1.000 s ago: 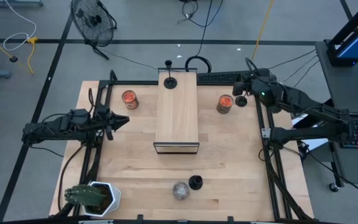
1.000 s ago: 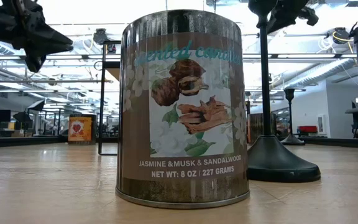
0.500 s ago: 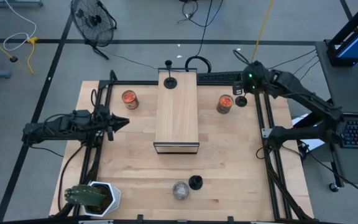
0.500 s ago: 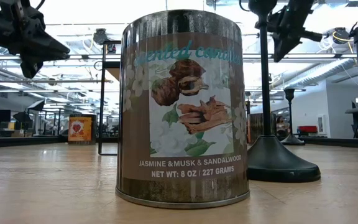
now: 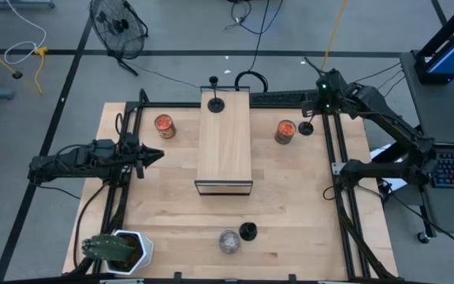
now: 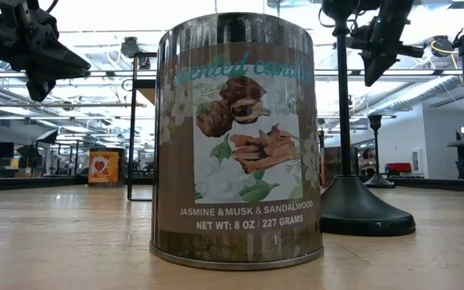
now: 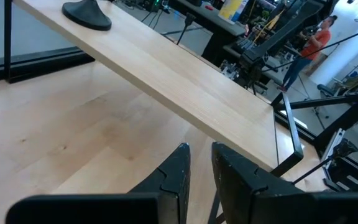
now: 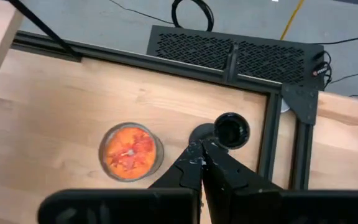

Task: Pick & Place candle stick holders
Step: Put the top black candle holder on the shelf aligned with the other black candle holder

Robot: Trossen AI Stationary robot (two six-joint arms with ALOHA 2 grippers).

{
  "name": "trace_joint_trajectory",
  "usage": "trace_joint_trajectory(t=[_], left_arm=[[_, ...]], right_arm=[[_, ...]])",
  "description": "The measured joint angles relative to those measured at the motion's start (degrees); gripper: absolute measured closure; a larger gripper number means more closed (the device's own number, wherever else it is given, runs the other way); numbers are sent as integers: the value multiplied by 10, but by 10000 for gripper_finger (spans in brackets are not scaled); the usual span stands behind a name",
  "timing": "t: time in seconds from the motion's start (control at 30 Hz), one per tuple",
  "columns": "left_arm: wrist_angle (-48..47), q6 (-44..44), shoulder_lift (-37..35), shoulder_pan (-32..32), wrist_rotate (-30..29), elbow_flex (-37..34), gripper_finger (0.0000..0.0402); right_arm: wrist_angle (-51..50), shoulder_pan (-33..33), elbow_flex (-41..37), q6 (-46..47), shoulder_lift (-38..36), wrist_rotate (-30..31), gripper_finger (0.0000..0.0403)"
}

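Three black candle stick holders stand upright on their disc bases. One (image 5: 215, 102) is on the far end of the raised wooden board (image 5: 224, 150). Another (image 5: 247, 231) stands near the front edge. The third (image 5: 306, 128) is at the far right, beside an orange-topped tin (image 5: 285, 131). My right gripper (image 8: 202, 151) is shut and hangs above this third holder (image 8: 230, 131), slanting down, its tips just short of the cup; it touches nothing. My left gripper (image 7: 199, 163) waits at the table's left, level, with a narrow gap between its fingers and nothing in it.
A second orange-topped tin (image 5: 163, 125) stands left of the board. A shiny silver tin (image 5: 228, 241) sits by the front holder and fills the low view (image 6: 236, 145). A potted plant (image 5: 117, 251) is at the front left corner. A black frame rail (image 8: 270, 155) runs beside the far-right holder.
My right arm has swung about over the table's far right corner. Its gripper has tipped from nearly level to steeply downward above the far-right holder and has stayed shut. No holder has moved.
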Motion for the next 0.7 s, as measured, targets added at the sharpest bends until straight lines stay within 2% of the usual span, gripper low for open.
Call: trace_joint_trajectory(t=[0.17, 0.3, 0.7], left_arm=[[0, 0, 0, 0, 0, 0, 330], [-10, 0, 0, 0, 0, 0, 330], [-30, 36, 0, 0, -21, 0, 330]], right_arm=[[3, -22, 0, -12, 0, 0, 402], [5, -29, 0, -31, 0, 0, 385], [23, -35, 0, -10, 0, 2, 267]])
